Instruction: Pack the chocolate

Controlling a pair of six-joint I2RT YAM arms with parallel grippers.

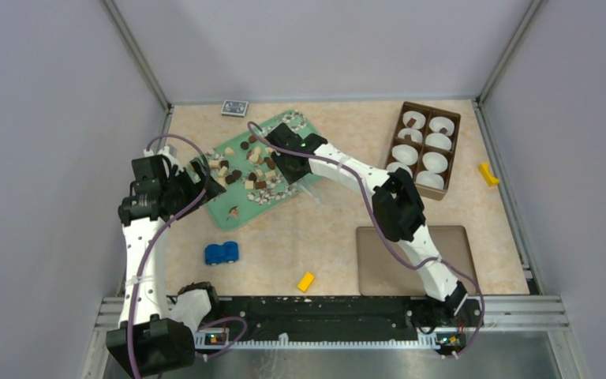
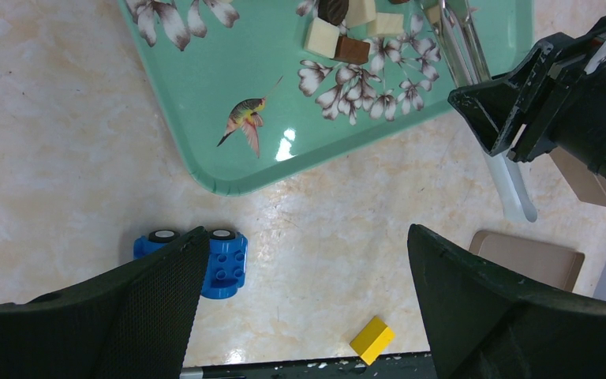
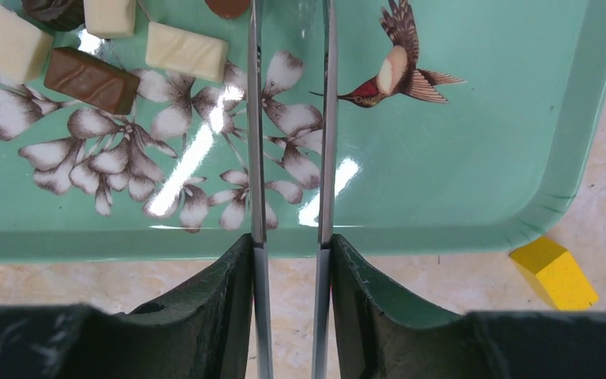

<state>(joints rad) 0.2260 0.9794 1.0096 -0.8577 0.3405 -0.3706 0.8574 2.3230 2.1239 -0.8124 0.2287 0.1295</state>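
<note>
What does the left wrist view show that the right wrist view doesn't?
Only the left wrist view: the blue toy car, the tan mat and the open left gripper. Only the right wrist view: the right gripper clamping both tweezers arms, close up. Both: the green tray, chocolate, the tweezers and a yellow block.

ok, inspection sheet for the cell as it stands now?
Surface: beige marbled table, no damage seen.
Job's things: chocolate loose on green tray; brown box with white cups, chocolate in two of them.
Clutter: blue toy car, yellow blocks, small patterned box, flat brown panel.
Grippers: left gripper open, empty; right gripper shut on tweezers over tray.
Cables: purple cables along both arms, one looping above tray.
Surroundings: grey walls, metal frame.
</note>
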